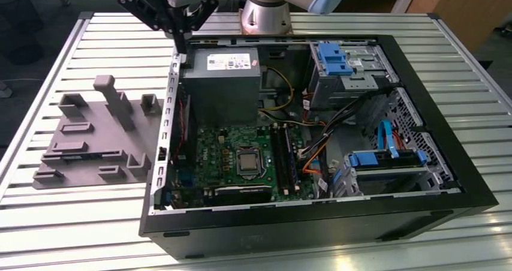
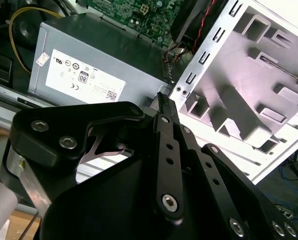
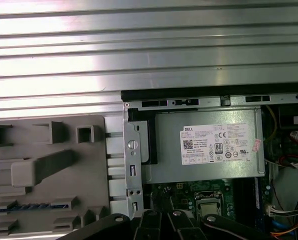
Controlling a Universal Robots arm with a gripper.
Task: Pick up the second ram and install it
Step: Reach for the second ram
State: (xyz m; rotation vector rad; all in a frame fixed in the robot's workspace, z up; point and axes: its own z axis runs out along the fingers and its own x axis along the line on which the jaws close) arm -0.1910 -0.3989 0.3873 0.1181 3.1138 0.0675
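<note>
The gripper (image 1: 181, 46) hangs over the case's (image 1: 320, 226) back corner on the exterior view's left, right beside the power supply (image 1: 220, 85), fingers pinched together on nothing. The ram (image 3: 31, 206) is well apart from it. In the first wrist view it's a thin blue strip in a long slot of the tray (image 1: 96, 130), just past the tall block (image 3: 39, 167). The tray rests on the table (image 1: 80, 223) beside the case.

Only the ram's upper edge shows, so it looks to be standing on edge in that slot. Its long axis runs along the slot, one end aimed at the case wall, the other at the tray's outer edge, roughly parallel to the table's back edge.

Handling call: light, stiff, thin and fragile, a bare board that won't forgive a twist. The best hold looks like a pinch across the two flat faces near mid-length on the exposed edge, clear of the contacts down in the slot.
</note>
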